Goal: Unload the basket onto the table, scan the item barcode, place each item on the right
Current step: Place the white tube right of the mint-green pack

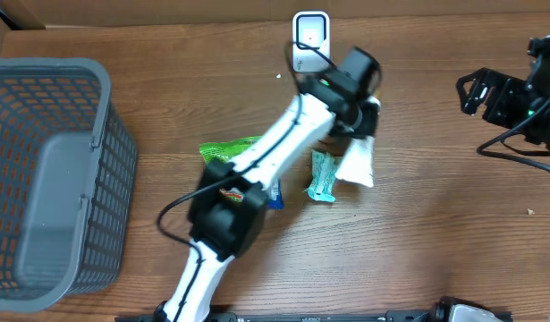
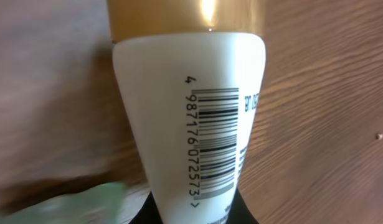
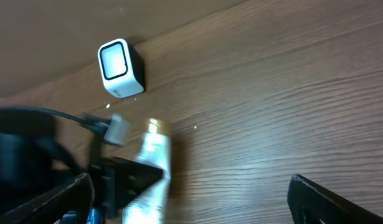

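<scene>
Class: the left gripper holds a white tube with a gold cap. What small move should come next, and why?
Probably carry the gold-capped white tube toward the white box-shaped scanner, barcode turned to its window: the tube hangs short of it in the left gripper.

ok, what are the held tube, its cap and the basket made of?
The tube is likely soft plastic with a white satin finish: it has a smooth tapering skin and a printed barcode. The cap is glossy gold with a bright highlight; metallised plastic or metal, can't tell. The basket is probably moulded plastic: matte grey open mesh.
</scene>
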`<state>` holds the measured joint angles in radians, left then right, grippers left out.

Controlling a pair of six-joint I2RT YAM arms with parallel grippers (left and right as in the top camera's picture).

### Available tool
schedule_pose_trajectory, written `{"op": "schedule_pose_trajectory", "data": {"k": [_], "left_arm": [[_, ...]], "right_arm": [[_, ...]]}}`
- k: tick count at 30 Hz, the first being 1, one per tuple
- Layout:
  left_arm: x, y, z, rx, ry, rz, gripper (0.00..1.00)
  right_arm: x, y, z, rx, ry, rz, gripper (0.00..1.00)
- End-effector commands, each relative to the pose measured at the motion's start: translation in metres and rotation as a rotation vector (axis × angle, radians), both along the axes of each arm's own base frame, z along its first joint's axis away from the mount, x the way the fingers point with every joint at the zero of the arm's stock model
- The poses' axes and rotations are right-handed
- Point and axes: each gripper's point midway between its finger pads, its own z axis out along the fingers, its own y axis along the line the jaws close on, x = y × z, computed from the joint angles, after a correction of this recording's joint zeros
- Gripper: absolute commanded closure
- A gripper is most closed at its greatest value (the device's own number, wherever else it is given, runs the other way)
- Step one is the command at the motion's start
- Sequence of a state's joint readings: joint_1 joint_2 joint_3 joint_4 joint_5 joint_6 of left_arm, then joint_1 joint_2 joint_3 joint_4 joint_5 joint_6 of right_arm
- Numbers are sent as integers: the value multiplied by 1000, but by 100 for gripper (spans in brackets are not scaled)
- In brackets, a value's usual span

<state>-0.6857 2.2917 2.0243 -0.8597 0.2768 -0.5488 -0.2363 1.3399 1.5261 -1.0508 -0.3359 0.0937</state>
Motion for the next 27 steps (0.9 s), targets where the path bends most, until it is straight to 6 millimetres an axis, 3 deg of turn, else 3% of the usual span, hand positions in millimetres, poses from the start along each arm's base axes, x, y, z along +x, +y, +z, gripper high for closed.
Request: {"op": "schedule_pose_trajectory", "data": {"k": [1, 3, 5, 8, 9, 11, 15, 18, 23, 27], "left_arm": [[-11, -21, -16, -25, 70, 51, 96], [-18, -25, -31, -7, 101, 62, 96], [-18, -25, -33, -3, 104, 60, 94], [-17, -25, -33, -5, 92, 44, 33], [-16, -26, -31, -11, 80, 15, 22], [-15, -24, -30, -14, 61, -38, 16], [-11, -8, -19, -19, 72, -70, 18], [5, 32, 11, 8, 59, -66, 30], [21, 98, 67, 22, 27, -19, 28], [17, 147, 94, 87, -28, -86, 26]], "right_arm": [[0, 1, 11, 10, -25, -2, 0], [-1, 1, 10, 11, -19, -3, 0], [-2, 1, 10, 12, -16, -3, 0], [-2, 2, 9, 13, -11, -3, 0], [-3, 2, 8, 14, -8, -3, 0], [-3, 2, 8, 14, -7, -2, 0], [-3, 2, 8, 14, -6, -2, 0], [-3, 2, 8, 15, -4, -2, 0], [-3, 2, 8, 14, -8, 0, 0], [-3, 4, 8, 20, -6, 5, 0]]}}
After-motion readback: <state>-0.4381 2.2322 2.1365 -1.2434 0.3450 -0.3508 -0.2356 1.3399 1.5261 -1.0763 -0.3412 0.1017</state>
